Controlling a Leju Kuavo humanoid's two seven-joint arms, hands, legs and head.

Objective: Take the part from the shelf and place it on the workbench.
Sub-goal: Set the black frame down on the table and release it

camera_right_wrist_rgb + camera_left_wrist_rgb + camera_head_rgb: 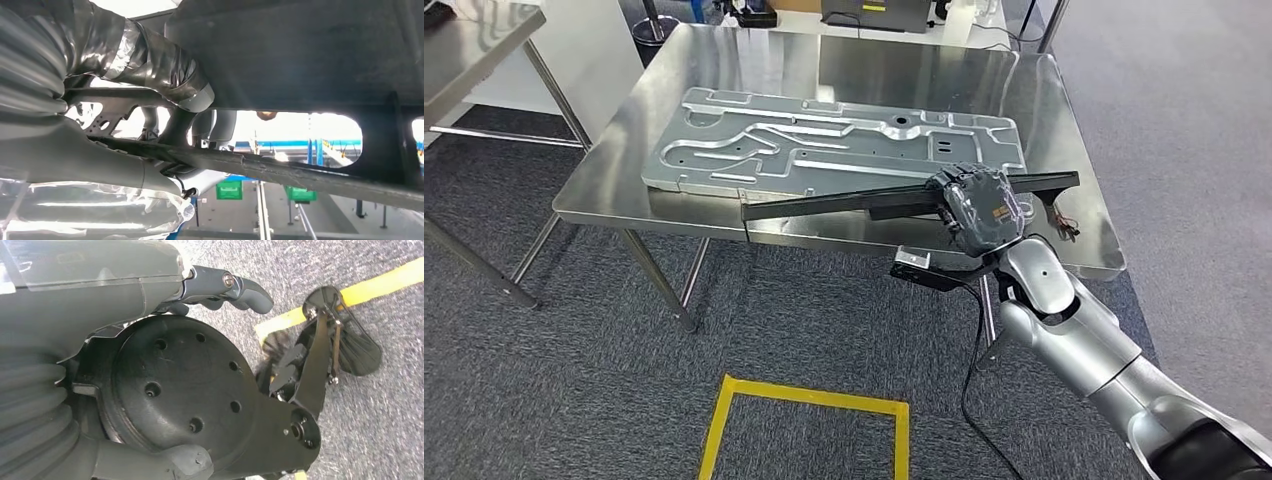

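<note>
The part is a long, thin black bar (pixel 824 204), and my right hand (pixel 977 206) grips it near its right end. It hangs about level over the front edge of the steel workbench (pixel 724 60); I cannot tell whether it touches the top. In the right wrist view the black part (pixel 300 55) runs close across the picture, with my right hand's taped fingers (pixel 165 70) wrapped around it. My left hand (pixel 150 300) hangs down beside my body over the carpet, holding nothing, its thumb (pixel 245 290) stretched out.
A large grey pressed-metal panel (pixel 824 145) covers much of the workbench, just behind the black bar. A second steel table (pixel 474 40) stands at the far left. A yellow tape square (pixel 809 398) marks the carpet in front of the bench. A black cable (pixel 974 350) hangs below my right wrist.
</note>
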